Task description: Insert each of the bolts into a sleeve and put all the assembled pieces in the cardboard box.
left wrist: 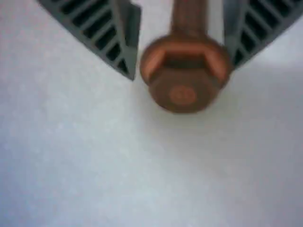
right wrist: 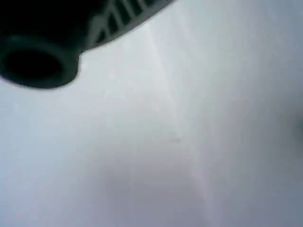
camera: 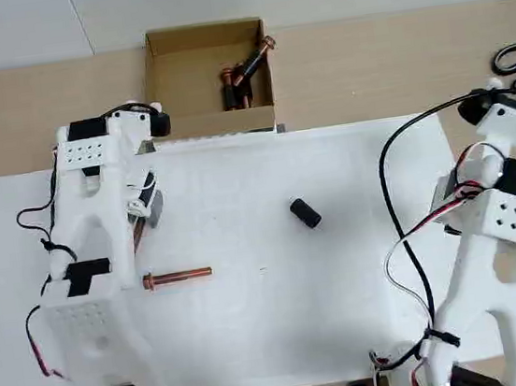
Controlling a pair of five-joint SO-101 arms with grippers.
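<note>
Covering a wooden table (camera: pixel 364 58) up to the cardboard box (camera: pixel 215 123), a white sheet (camera: pixel 286 340) lies under the left gripper (left wrist: pixel 182 66) with a clamped bolt (left wrist: pixel 184 87), a loose bolt (camera: pixel 176 276), a loose sleeve (camera: pixel 305 213) and the right gripper (camera: pixel 448 200) with a pinched sleeve (right wrist: pixel 35 64).

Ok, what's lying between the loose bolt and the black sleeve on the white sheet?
Nothing. The high view shows bare white sheet between the loose bolt and the black sleeve.
</note>
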